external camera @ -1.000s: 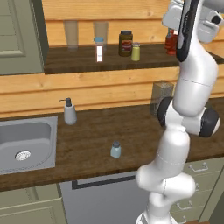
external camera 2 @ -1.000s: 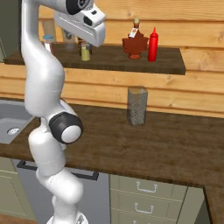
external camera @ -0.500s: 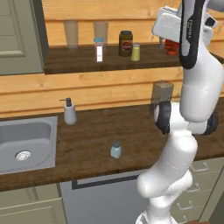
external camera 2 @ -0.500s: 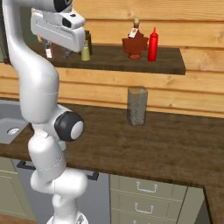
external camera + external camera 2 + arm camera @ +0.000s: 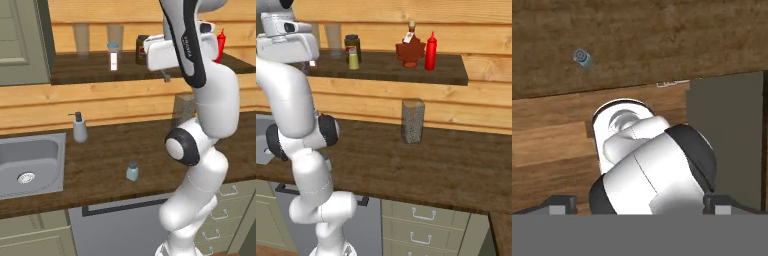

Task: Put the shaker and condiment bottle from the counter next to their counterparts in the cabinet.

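Note:
The shaker (image 5: pixel 132 171), small and pale blue-grey, stands alone on the counter (image 5: pixel 105 150) near its front edge; the hand view looks down on this shaker (image 5: pixel 583 58) from far above. The red condiment bottle (image 5: pixel 430 51) stands in the cabinet (image 5: pixel 421 72), close beside the squat brown sauce bottle (image 5: pixel 410 50). The olive-yellow shaker (image 5: pixel 353 60) stands further left on the same shelf. My gripper (image 5: pixel 166 75) hangs in front of the shelf's middle, pointing down, high above the counter. My gripper (image 5: pixel 639 204) is open and holds nothing.
A grey soap dispenser (image 5: pixel 79 128) stands by the steel sink (image 5: pixel 30 160). A speckled grey block (image 5: pixel 413 121) stands on the counter at the wall. A dark jar (image 5: pixel 352 44), two glasses (image 5: pixel 81 39) and a small white bottle (image 5: pixel 113 57) share the shelf.
The arm has swung left along the shelf front, from the end by the red bottle to the middle. The gripper stayed open and empty. The bottles and shakers stand where they were.

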